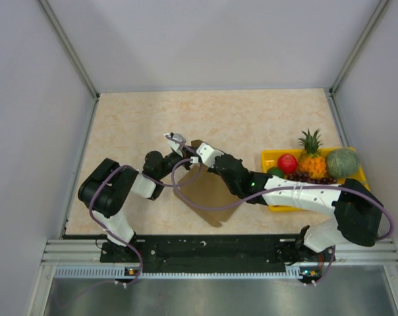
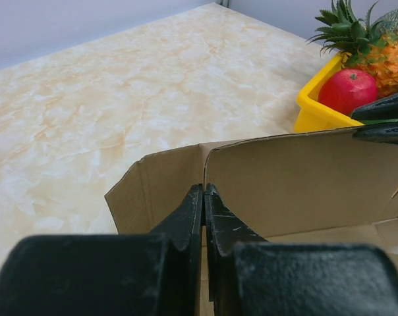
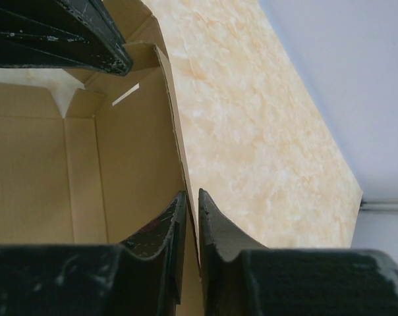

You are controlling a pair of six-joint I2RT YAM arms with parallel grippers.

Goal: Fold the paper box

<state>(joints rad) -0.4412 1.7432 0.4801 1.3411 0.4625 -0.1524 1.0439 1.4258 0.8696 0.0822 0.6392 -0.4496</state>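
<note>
**Paper box** (image 1: 209, 191): brown kraft, partly raised, open at the top. It stands on the worktop (image 1: 252, 112) at centre, between the two arms.

**Right end effector** (image 3: 191, 197): the arm reaches in low from the right. The fingers stand narrow astride one upright wall, one inside and one outside, gripping the wall between them.

**Left end effector** (image 2: 203, 197): the arm is bent in from the left, at the box's far-left corner beside a folded side flap. The fingers are closed to a slit. Whether cardboard is pinched there cannot be told.

**Yellow tray** (image 1: 270, 158): on the worktop just right of the box. It holds a pineapple (image 1: 312, 161), a red apple (image 1: 287, 163), a green melon (image 1: 342, 162) and dark grapes (image 1: 314, 178).
</note>
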